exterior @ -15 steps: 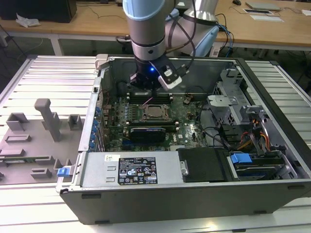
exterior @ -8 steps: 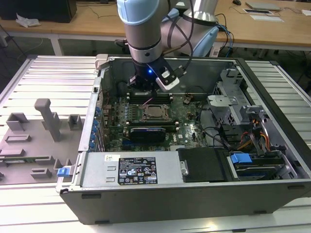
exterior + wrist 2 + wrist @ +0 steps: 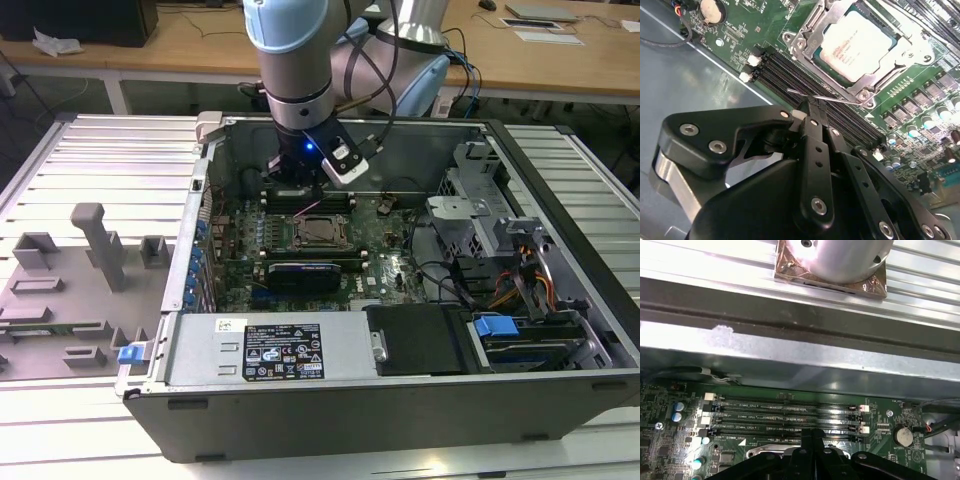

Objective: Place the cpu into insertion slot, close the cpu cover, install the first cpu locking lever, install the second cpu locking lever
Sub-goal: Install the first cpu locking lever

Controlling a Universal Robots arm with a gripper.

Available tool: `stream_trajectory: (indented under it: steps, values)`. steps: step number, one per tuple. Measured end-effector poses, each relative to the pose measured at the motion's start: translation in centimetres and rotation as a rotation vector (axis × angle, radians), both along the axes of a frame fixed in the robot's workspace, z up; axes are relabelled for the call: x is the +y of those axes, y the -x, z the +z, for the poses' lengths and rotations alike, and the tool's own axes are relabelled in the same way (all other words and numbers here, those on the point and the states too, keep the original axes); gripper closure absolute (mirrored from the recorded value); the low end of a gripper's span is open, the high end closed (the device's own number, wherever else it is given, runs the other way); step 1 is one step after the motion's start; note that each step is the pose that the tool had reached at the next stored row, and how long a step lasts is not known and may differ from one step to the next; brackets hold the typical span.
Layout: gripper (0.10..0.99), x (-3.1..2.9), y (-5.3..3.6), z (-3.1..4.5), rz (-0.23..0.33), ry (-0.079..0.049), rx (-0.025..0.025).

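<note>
Open computer case, arm reaching in over the circuit board. The chip sits silver face up in the socket near the middle of the board, beside the memory slots. The cover plate lies flat over it and frames it through its window. The claw is drawn shut, tips together at a thin wire lever along the socket edge nearest the memory slots; whether the tips pinch the wire or only touch it cannot be told. The chip is probably light, stiff and fragile, best held by its bare edges. The lever looks springy, smooth and apt to slip, so the free end is likely the surest place to take hold
</note>
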State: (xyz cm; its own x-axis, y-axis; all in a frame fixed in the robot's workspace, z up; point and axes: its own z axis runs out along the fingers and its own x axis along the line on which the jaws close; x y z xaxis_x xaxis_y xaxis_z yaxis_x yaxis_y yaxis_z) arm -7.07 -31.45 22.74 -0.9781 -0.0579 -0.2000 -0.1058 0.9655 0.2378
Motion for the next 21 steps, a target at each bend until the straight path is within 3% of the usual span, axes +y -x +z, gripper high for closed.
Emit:
stream_trajectory:
  steps: [2, 5, 6, 8, 18, 21]
  values:
    - [0.98, 0.02, 0.0, -0.05, 0.0, 0.001, -0.0016]
    - [0.98, 0.0, 0.01, -0.16, -0.005, 0.004, -0.016]
    - [0.98, 0.01, 0.01, -0.26, -0.01, 0.005, -0.0254]
    - [0.98, 0.01, 0.01, -0.48, -0.034, 0.006, -0.0316]
    - [0.98, 0.05, 0.01, -1.64, -0.187, 0.009, -0.0312]
    - [0.98, 0.3, 0.01, -1.67, -0.199, 0.009, -0.0312]
